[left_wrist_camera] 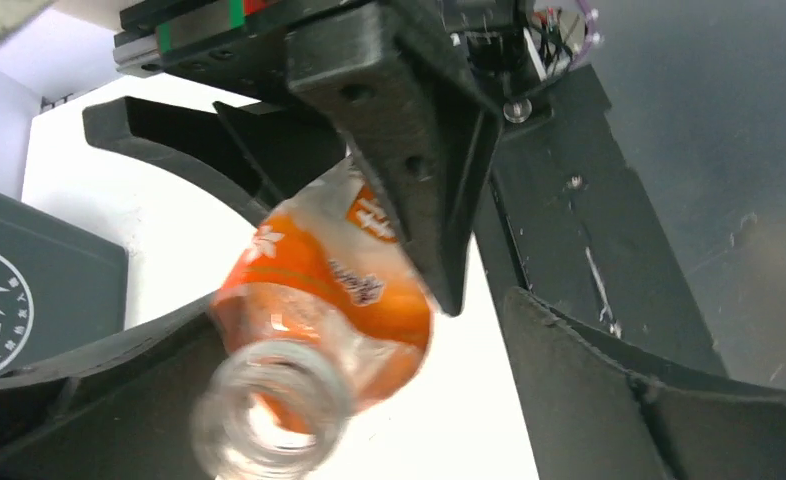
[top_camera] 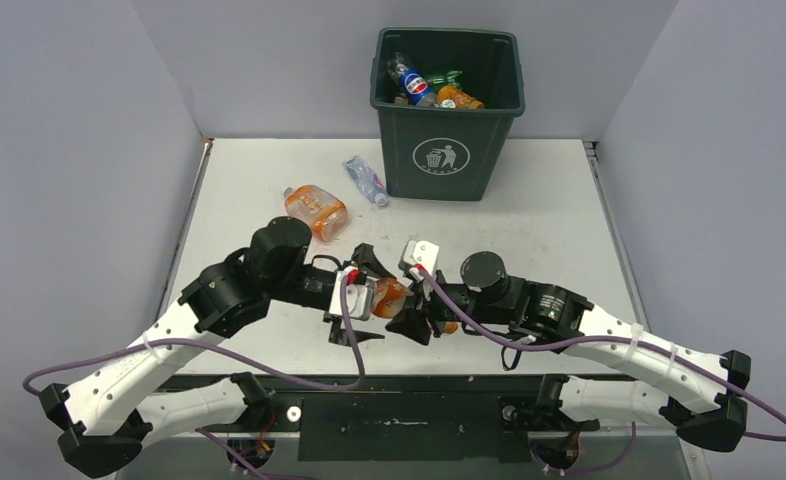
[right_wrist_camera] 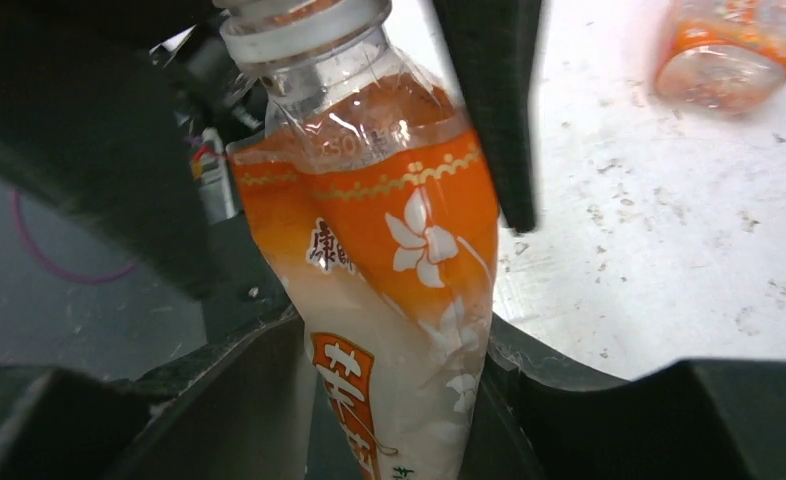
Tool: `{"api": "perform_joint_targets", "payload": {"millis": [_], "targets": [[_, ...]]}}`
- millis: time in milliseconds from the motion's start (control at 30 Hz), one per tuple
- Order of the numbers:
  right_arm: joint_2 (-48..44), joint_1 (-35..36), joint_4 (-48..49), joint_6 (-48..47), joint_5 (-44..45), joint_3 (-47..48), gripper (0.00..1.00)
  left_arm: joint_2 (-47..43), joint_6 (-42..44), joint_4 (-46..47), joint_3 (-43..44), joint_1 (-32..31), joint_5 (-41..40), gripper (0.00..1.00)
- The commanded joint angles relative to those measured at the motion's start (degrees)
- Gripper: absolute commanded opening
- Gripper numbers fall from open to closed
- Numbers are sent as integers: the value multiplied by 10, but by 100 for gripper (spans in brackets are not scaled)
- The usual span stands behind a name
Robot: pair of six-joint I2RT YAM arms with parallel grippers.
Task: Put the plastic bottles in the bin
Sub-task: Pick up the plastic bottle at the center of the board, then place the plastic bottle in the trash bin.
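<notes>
Right in front of me, the left arm (top_camera: 159,340) and the right arm (top_camera: 629,340) are held high over the table (top_camera: 529,220). Their elbows are splayed out and their wrists turned inward, so the two heads meet nose to nose in the middle. The right gripper (right_wrist_camera: 394,340) is clamped on the body of a crushed orange bottle (top_camera: 389,296), fingers pressed into both sides of the label. The left gripper (left_wrist_camera: 359,320) stands wide around the neck end, one finger clear of the plastic. That's one bottle held between them. Further out, two lie on the table: a second orange bottle (top_camera: 316,209) and a clear bottle (top_camera: 365,180) just beside the bin (top_camera: 489,150). There's one bin, at the far edge, and inside I count three things: a blue-labelled bottle (top_camera: 410,82), an orange one (top_camera: 460,98) and something green (top_camera: 446,76).
</notes>
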Motion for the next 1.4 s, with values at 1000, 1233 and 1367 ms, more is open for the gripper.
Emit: {"api": "perform_joint_targets", "payload": {"millis": [1000, 1233, 1367], "targets": [[-120, -5, 676, 240, 40, -226, 5, 9, -657, 896, -306, -21, 96, 36], [-142, -5, 516, 178, 90, -154, 82, -11, -609, 824, -299, -23, 46, 0], [-153, -5, 414, 122, 135, -92, 86, -26, -568, 755, -293, -23, 27, 0]]}}
